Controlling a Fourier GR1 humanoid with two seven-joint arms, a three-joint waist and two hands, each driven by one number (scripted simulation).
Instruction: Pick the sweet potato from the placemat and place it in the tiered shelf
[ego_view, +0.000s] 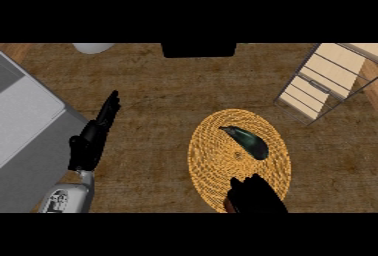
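A dark, elongated, tapered vegetable, an eggplant, is lying on a round woven straw-yellow placemat (214, 165), a bit up & right of the mat's centre, its long axis running diagonally from upper left to lower right. The placemat is sitting flat on the brown wood-grain tabletop (162, 90).

The robot's right hand (255, 196), black, is showing at the lower edge of the view, over the bottom part of the placemat, just below the eggplant & over the reddish-brown sweet potato. Its fingers (256, 180) are pointing up toward the veg; whether they're spread or curled can't be told, since they're blending into one dark shape.

The left hand (96, 135), black on a grey forearm, is resting at the left side of the view, fingers straight & held together, pointing up & slightly right, holding nothing. It's lying beside a pale grey slab (29, 125) filling the left edge.

The light wood & wire tiered shelf (325, 80) is standing at upper right, well apart from the placemat. A white rounded object (93, 47) & a black rectangular object (199, 49) are sitting along the top edge.
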